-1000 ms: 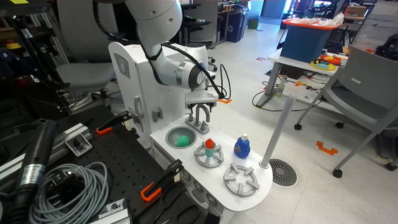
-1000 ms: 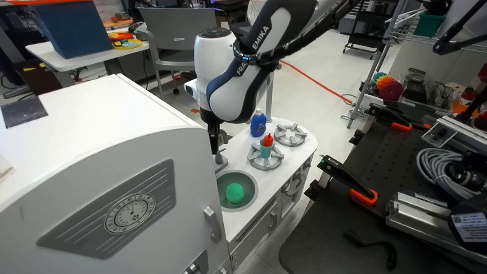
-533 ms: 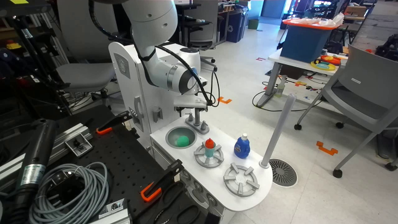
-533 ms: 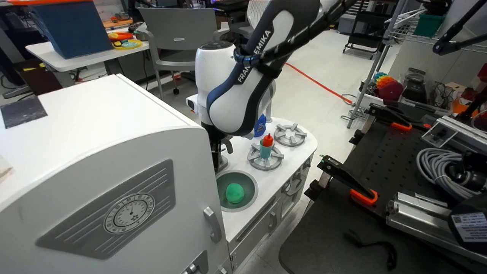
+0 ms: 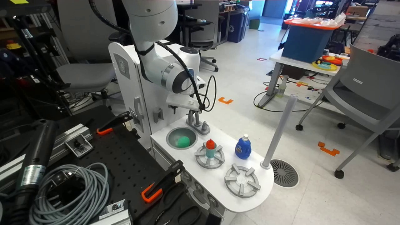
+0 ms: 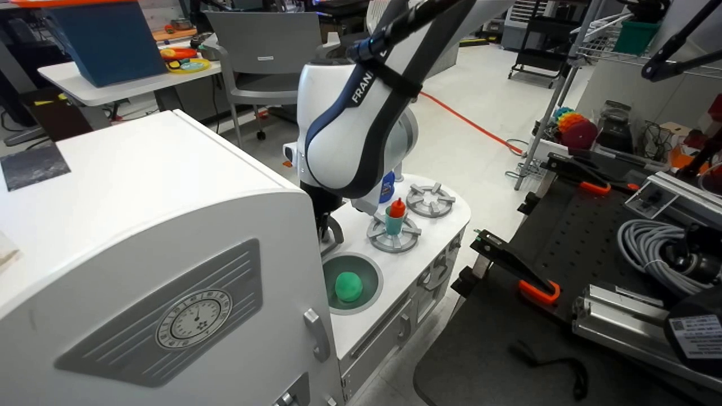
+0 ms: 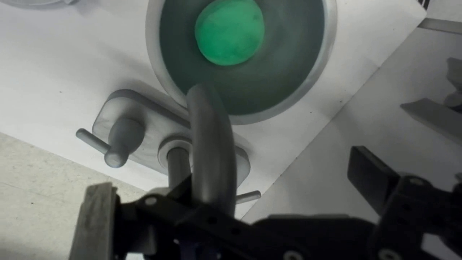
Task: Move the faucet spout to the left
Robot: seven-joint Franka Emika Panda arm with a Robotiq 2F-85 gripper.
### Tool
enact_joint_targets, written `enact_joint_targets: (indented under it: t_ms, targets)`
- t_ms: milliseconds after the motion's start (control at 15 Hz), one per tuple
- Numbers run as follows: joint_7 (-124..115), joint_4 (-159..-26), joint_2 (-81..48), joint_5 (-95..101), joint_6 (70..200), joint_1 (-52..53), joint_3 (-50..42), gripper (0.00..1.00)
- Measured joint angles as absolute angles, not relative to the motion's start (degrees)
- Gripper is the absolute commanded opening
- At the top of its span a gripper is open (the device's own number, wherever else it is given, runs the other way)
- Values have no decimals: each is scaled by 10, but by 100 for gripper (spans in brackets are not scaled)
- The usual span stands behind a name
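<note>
The faucet spout [image 7: 213, 144] is a grey arched tube. In the wrist view its outlet end hangs over the near rim of the round basin [image 7: 330, 39]. It also shows in both exterior views [image 5: 190, 118] [image 6: 336, 230], partly hidden by the gripper. My gripper [image 7: 274, 187] is open, with its fingers wide apart. The image-left finger lies right at the spout, partly behind it; I cannot tell if they touch. The image-right finger stands off over the white side wall. In both exterior views the gripper [image 5: 187, 110] [image 6: 323, 223] is at the spout's top, its fingers mostly hidden.
A grey handle [image 7: 124, 139] stands on the faucet base [image 7: 151, 122]; the far handle is mostly hidden. A green ball [image 7: 231, 32] sits in the basin. A teal cup with a red bottle [image 5: 210, 148] and a blue bottle [image 5: 243, 147] stand nearby. A tall white cabinet [image 6: 169, 225] borders the basin.
The spout has swung from pointing away from the basin to pointing at it. The gripper moved with it, to image left in an exterior view. Basin and bottles stayed put.
</note>
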State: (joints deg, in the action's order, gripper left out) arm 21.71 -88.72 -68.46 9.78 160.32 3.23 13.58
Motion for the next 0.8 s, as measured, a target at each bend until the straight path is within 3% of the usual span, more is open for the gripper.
enact_joint_targets:
  t_ms: [800]
  targets:
    - [84, -1014, -582, -23, 1610, 2, 187, 100]
